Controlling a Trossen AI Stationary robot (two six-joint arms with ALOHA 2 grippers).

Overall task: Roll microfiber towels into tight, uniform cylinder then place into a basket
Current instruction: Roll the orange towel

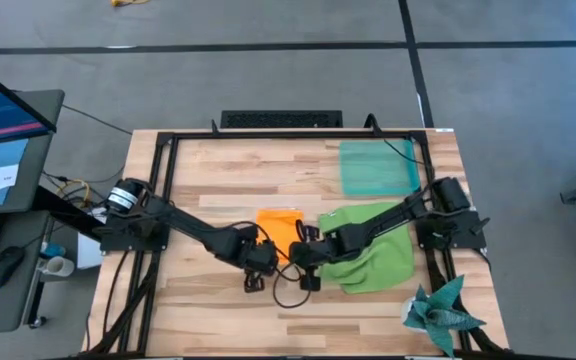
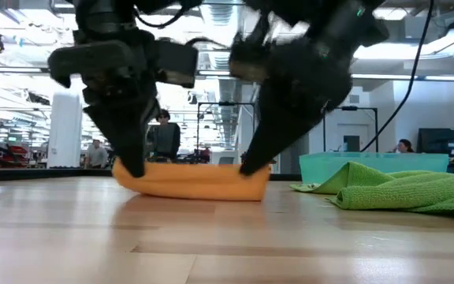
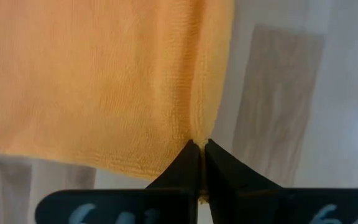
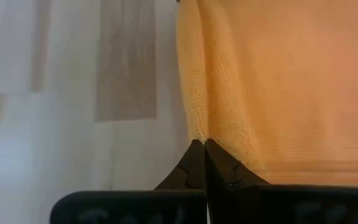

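Note:
The orange microfiber towel (image 1: 279,224) lies folded in the middle of the table. It shows as a thick, flat bundle (image 2: 191,181) in the low view. My left gripper (image 1: 261,258) is shut on its near left corner and my right gripper (image 1: 303,258) on its near right corner. The lime green towel (image 1: 373,250) lies crumpled on the table to the right. The translucent teal basket (image 1: 378,167) stands beyond it at the far right. My left gripper pinches the orange towel's corner (image 3: 194,134) between its two fingers, right at their tips. The fingers (image 2: 135,167) come steeply from above at the bundle's left end. The towel's body stays on the table. My right gripper pinches the other near corner (image 4: 199,132) between its fingertips. The fingers (image 2: 251,164) slant down from the right at the bundle's right end. The rest of the towel lies on the table.
A dark teal spiky potted plant stands at the near right corner. A black frame (image 1: 163,160) runs around the table's edge. Bare wood (image 1: 218,310) lies near and left of the grippers. People stand in the room beyond the table.

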